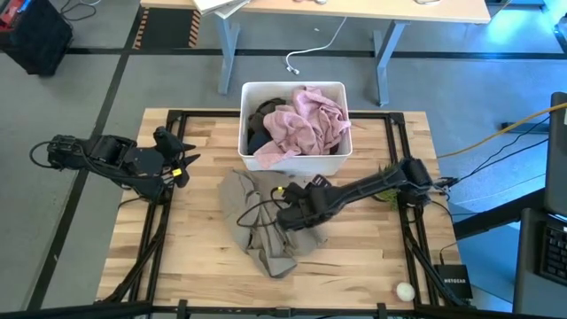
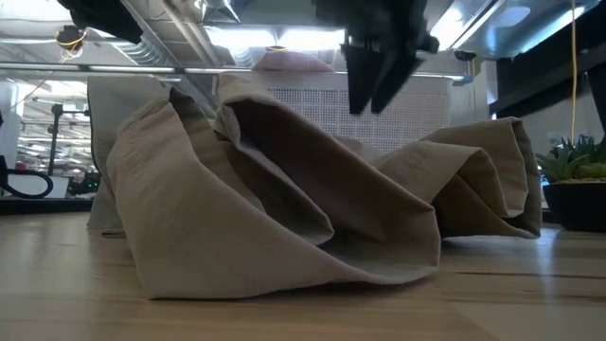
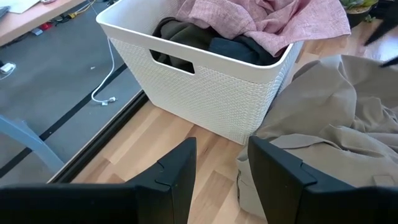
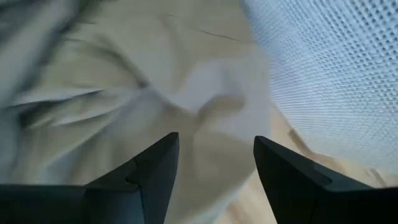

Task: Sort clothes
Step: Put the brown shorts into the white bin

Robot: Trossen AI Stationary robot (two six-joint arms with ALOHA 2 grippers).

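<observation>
A khaki-beige garment (image 1: pixel 266 221) lies crumpled on the wooden table in front of the white bin (image 1: pixel 341 159); it also shows in the low view (image 2: pixel 284 208). The bin holds a pale pink garment (image 1: pixel 306 120) on top of a black one (image 3: pixel 239 50) and a dark grey one (image 3: pixel 183 34). My right gripper (image 1: pixel 288 213) is open, pointing down just above the khaki garment (image 4: pixel 186 93), clear of it in the low view (image 2: pixel 379 90). My left gripper (image 3: pixel 221 180) is open and empty at the table's left (image 1: pixel 182 164), facing the bin's left wall (image 3: pixel 205 93).
A small potted plant (image 1: pixel 387 173) stands at the table's right, behind my right arm. A white ball (image 1: pixel 405 290) and a dark box (image 1: pixel 452 283) lie near the front right corner. Black frame rails (image 1: pixel 159 221) run along the table's sides.
</observation>
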